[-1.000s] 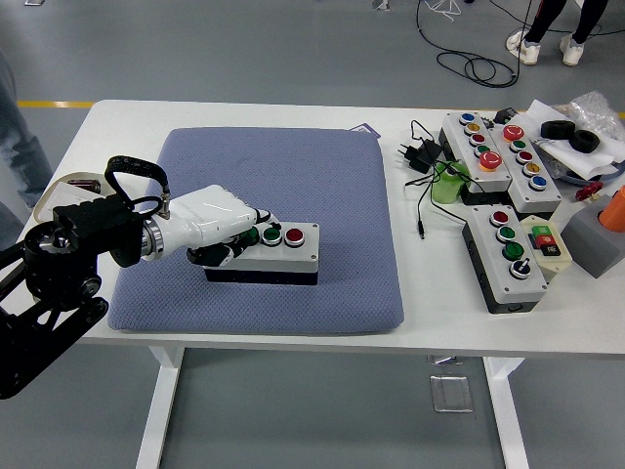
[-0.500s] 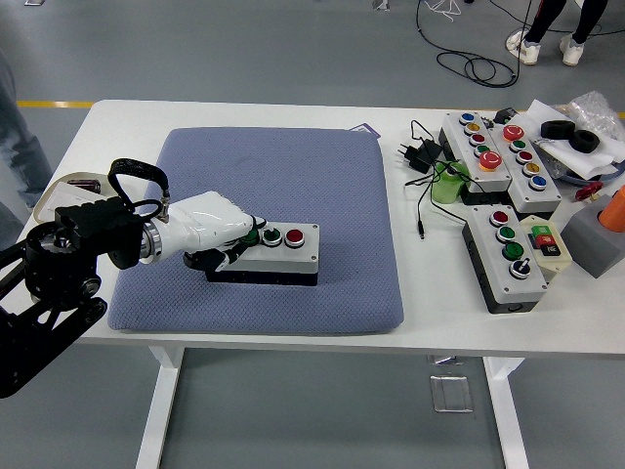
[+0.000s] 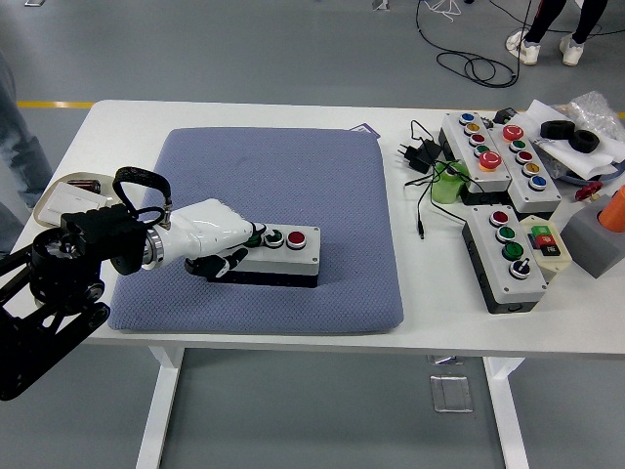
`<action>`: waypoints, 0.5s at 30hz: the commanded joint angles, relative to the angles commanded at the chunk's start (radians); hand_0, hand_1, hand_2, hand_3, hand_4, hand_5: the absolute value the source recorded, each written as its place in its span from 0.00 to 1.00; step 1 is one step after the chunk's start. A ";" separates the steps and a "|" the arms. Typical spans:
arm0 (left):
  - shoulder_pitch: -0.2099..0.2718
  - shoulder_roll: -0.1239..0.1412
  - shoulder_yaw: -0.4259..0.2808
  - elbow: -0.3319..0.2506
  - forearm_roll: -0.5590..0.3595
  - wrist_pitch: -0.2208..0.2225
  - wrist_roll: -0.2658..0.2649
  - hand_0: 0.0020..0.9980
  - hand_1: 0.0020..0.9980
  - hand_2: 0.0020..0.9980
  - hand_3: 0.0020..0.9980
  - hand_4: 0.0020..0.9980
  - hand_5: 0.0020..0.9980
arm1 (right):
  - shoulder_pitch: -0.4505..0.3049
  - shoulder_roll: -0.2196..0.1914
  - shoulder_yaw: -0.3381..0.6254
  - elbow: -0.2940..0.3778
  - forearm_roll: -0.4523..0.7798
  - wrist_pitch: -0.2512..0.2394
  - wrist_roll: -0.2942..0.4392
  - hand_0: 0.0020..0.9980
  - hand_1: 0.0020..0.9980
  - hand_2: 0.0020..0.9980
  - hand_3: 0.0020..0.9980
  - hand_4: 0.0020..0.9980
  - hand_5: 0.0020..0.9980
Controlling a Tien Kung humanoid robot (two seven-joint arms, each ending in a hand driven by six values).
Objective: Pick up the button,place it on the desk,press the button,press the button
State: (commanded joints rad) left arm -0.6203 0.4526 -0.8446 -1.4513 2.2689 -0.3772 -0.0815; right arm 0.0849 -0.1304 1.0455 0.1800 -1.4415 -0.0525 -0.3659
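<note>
Since the frame a second back, our left hand (image 3: 223,244) and forearm have dipped slightly over the blue-grey quilted pad (image 3: 273,176), and the grey rectangular button box with a black base (image 3: 278,255) appears to have stayed where it was.

Button box: lies flat on the near half of the pad, long side running left to right. We see two green round buttons and one red round button (image 3: 298,236) on its top face; the red one sits at the box's right end.

Left hand: white shell, fingers curled over the left end of the box, one fingertip on or just at the leftmost green button (image 3: 255,234). We cannot tell whether the button is actually depressed. The hand carries nothing.

Right hand: not visible.

Progress, as we judge it: pick-up and set-down look complete, since the box rests on the pad on the white counter (image 3: 244,112). We are within the pressing steps; which of the two presses this is, we cannot say.

Right of the pad: three more grey button boxes (image 3: 508,256) and black cabling, untouched.
</note>
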 joint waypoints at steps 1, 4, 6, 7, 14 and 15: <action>-0.001 0.001 -0.007 -0.012 0.000 0.020 0.002 0.03 0.00 0.02 0.83 0.19 0.00 | -0.001 0.000 0.000 0.000 0.000 0.000 0.000 0.64 0.46 0.61 0.56 0.30 0.24; -0.008 0.001 -0.014 -0.031 0.000 0.051 0.007 0.03 0.00 0.02 0.82 0.19 0.00 | -0.002 0.000 0.002 0.000 -0.001 -0.001 0.001 0.64 0.46 0.61 0.56 0.30 0.24; -0.017 -0.002 -0.015 -0.041 0.000 0.063 0.009 0.03 0.00 0.02 0.82 0.19 0.00 | -0.002 0.000 0.001 0.000 0.003 -0.003 0.001 0.64 0.46 0.61 0.56 0.30 0.24; -0.021 -0.004 -0.013 -0.041 0.000 0.066 0.010 0.03 0.00 0.02 0.82 0.19 0.00 | -0.002 0.000 0.000 0.000 0.005 -0.003 0.001 0.64 0.46 0.61 0.56 0.30 0.24; -0.043 -0.033 0.026 -0.015 0.000 0.056 0.008 0.03 0.00 0.02 0.83 0.19 0.00 | 0.005 0.000 -0.007 0.000 0.012 -0.004 0.002 0.64 0.46 0.61 0.56 0.30 0.24; -0.044 -0.036 0.030 -0.011 0.000 0.054 0.008 0.03 0.00 0.02 0.83 0.19 0.00 | 0.005 0.000 -0.007 0.000 0.013 -0.004 0.002 0.64 0.46 0.61 0.56 0.30 0.23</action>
State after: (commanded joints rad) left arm -0.6644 0.4171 -0.8151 -1.4625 2.2689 -0.3229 -0.0738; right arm 0.0900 -0.1304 1.0382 0.1800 -1.4283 -0.0566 -0.3635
